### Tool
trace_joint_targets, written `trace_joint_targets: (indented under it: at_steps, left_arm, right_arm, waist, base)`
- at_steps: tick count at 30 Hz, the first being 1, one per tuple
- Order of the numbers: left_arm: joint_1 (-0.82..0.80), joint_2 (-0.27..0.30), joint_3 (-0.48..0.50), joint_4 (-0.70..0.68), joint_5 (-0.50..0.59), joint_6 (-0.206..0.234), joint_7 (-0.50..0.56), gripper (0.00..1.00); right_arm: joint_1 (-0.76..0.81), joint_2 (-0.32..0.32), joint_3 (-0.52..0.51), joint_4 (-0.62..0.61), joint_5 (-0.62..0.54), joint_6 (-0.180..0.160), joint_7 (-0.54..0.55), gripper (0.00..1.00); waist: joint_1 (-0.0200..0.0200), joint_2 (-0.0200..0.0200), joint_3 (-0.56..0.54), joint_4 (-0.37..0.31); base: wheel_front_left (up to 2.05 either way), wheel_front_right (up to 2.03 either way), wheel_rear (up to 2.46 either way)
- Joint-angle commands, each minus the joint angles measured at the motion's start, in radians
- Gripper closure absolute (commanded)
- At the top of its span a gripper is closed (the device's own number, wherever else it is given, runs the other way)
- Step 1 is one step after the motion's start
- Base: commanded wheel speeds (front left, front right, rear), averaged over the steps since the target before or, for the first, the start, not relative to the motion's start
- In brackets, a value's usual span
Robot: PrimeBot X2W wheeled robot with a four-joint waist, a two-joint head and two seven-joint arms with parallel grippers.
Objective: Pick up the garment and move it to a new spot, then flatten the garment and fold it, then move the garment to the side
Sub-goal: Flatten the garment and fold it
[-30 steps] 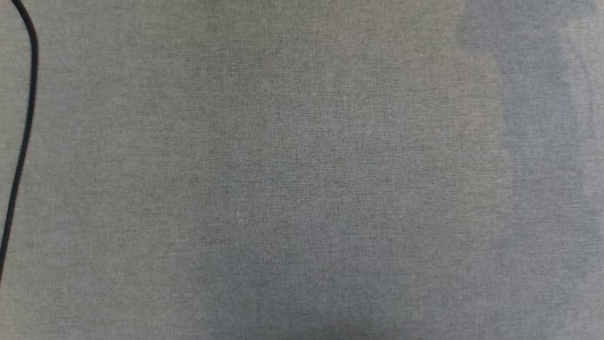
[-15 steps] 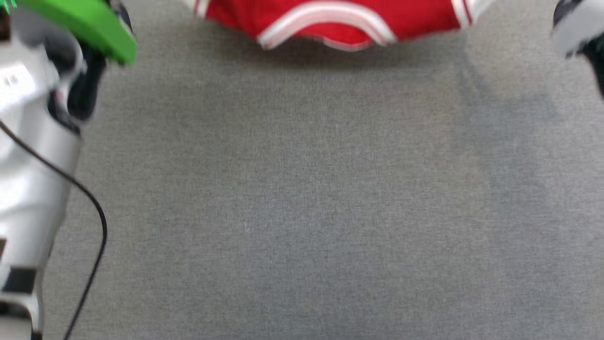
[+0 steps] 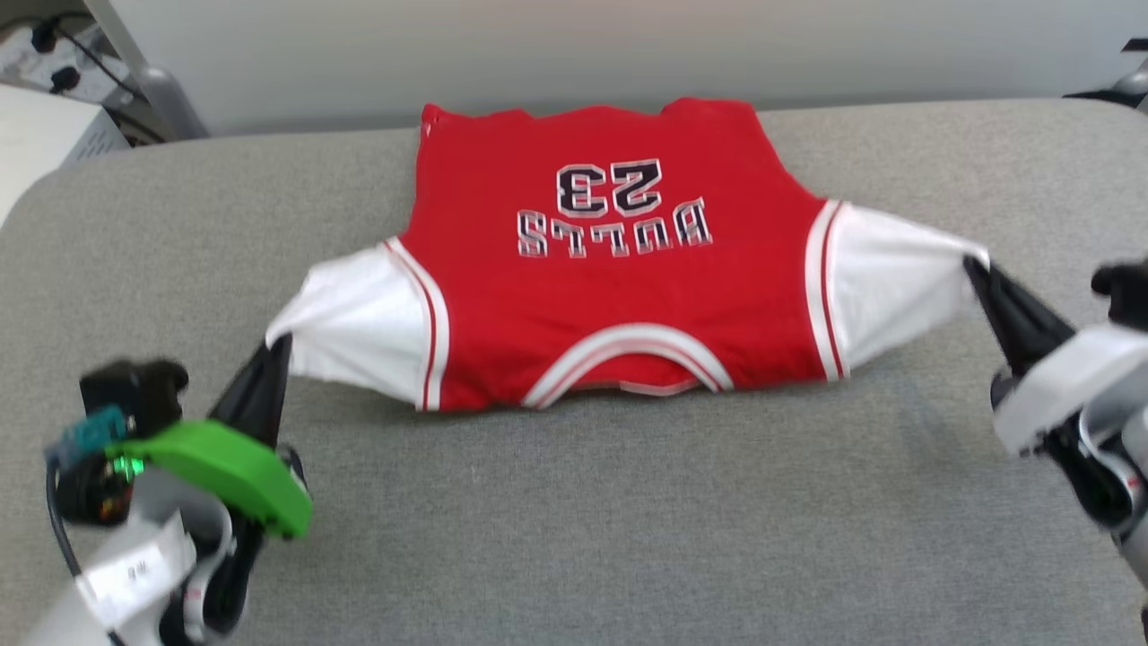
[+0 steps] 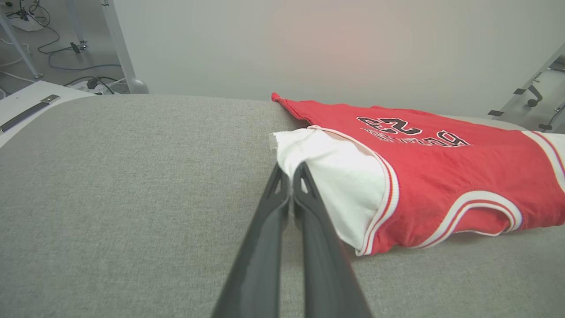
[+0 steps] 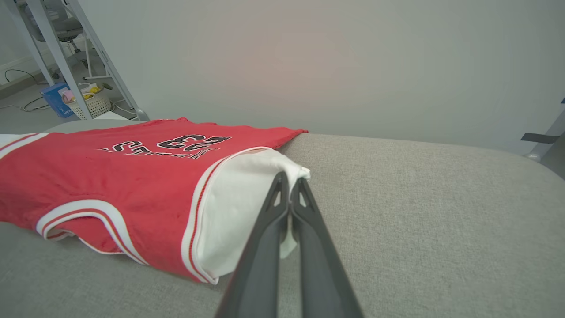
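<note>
Plainly, the one red jersey-style T-shirt [image 3: 619, 296] with white short sleeves and "BULLS 23" on its front was held print-up over the grey fabric-covered counter [image 3: 556, 520]. Its hem was at the far edge and its striped neck faced the robot. Its two sleeves stretched out sideways, one to each claw. The head view took in both ends at once: the left claw [image 3: 273, 345] was clamped on the left sleeve's tip and the right claw [image 3: 973, 269] on the right sleeve's tip. Up close, the left wrist view showed the left claw [image 4: 289, 170] with its two dark fingers pressed together on white cloth. The right wrist view showed the right claw [image 5: 289, 179] likewise. A green cover [image 3: 224, 471] sat on the left wrist. Beyond the counter, the right wrist view caught one white basket [image 5: 92, 104] and one blue box [image 5: 55, 99] on the floor.
</note>
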Motion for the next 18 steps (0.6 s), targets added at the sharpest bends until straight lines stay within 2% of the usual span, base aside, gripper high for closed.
trace_joint_targets:
  at_steps: [1, 4, 10, 18]
  left_arm:
    - [0.057, 0.013, 0.008, -0.032, -0.018, 0.024, -0.006, 1.00]
    - [0.177, 0.030, 0.020, -0.097, -0.044, 0.069, -0.007, 1.00]
    - [0.335, 0.035, 0.017, -0.117, -0.073, 0.103, -0.028, 1.00]
    - [0.419, -0.007, -0.015, -0.072, -0.097, 0.103, -0.045, 1.00]
  right_arm:
    - [0.050, -0.011, -0.013, -0.014, 0.011, -0.001, 0.007, 1.00]
    - [0.160, -0.022, -0.047, -0.042, 0.012, -0.001, 0.023, 1.00]
    - [0.359, -0.016, -0.131, -0.068, -0.006, -0.001, 0.052, 1.00]
    - [0.543, 0.013, -0.228, -0.079, -0.040, -0.001, 0.116, 1.00]
  waist:
    - [0.0001, 0.0000, -0.052, -0.015]
    - [0.0001, 0.0000, -0.063, -0.014]
    - [0.0001, 0.0000, -0.072, -0.004]
    - [0.0001, 0.0000, -0.059, 0.015]
  base:
    - [0.00, 0.00, 0.00]
    - [0.00, 0.00, 0.00]
    - [0.00, 0.00, 0.00]
    - [0.00, 0.00, 0.00]
